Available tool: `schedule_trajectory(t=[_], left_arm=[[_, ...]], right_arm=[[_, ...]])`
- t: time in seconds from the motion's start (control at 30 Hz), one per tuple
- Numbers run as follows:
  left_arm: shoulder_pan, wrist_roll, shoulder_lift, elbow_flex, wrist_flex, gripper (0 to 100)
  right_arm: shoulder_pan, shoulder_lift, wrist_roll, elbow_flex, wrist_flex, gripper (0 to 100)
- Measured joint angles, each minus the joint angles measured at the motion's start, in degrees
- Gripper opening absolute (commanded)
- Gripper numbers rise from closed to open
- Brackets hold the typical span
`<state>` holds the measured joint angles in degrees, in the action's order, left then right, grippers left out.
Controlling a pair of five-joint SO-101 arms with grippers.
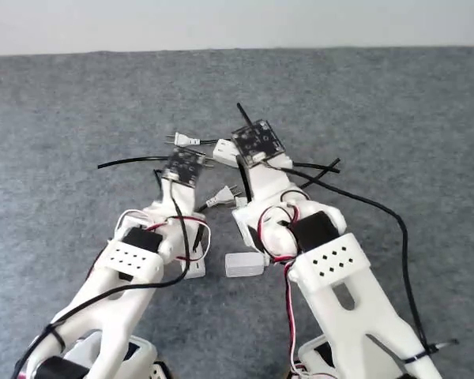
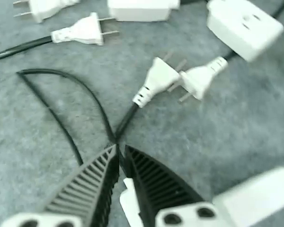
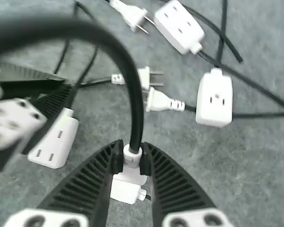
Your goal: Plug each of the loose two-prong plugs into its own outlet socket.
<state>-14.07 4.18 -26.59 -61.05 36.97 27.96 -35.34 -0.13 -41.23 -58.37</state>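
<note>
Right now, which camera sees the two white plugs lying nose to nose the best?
The left wrist view: both plugs lie in the open, prongs crossing. The right wrist view shows them too, but a thick black cord cuts across one. The high view shows just one, far off between the arms.

plugs (image 2: pixel 158 78), sockets (image 3: pixel 215 99) white | cords (image 3: pixel 135 94) black | jaws black (ribbed) | table (image 1: pixel 63 118) grey, flecked

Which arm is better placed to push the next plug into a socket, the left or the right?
Probably the right. The right pincer is shut on a white plug, with a free outlet socket lying close beside it. The left pincer hangs over black cables, apart from the loose plugs.
</note>
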Motion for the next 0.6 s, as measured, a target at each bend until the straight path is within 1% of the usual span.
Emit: schedule_trajectory(t=[0.1, 0.23, 0.33, 0.43, 0.6], left_arm=[[1.32, 4.04, 0.0, 0.0, -0.09, 15], [2.2, 9.05, -0.18, 0.0, 2.2, 15], [3.78, 10.11, -2.81, -0.18, 4.4, 13], [5.98, 10.2, -8.62, -3.78, 4.75, 13], [9.32, 10.2, -22.42, -12.4, 4.84, 14]], right_arm=[[0.09, 0.0, -2.37, -3.34, 3.96, 0.9], [0.44, 0.09, -6.42, -8.7, 11.16, 0.9], [4.13, 0.09, -8.0, -10.64, 15.12, 0.9], [6.95, 0.09, -8.35, -11.43, 17.32, 0.9], [9.93, 0.09, -8.35, -11.43, 19.69, 0.9]])
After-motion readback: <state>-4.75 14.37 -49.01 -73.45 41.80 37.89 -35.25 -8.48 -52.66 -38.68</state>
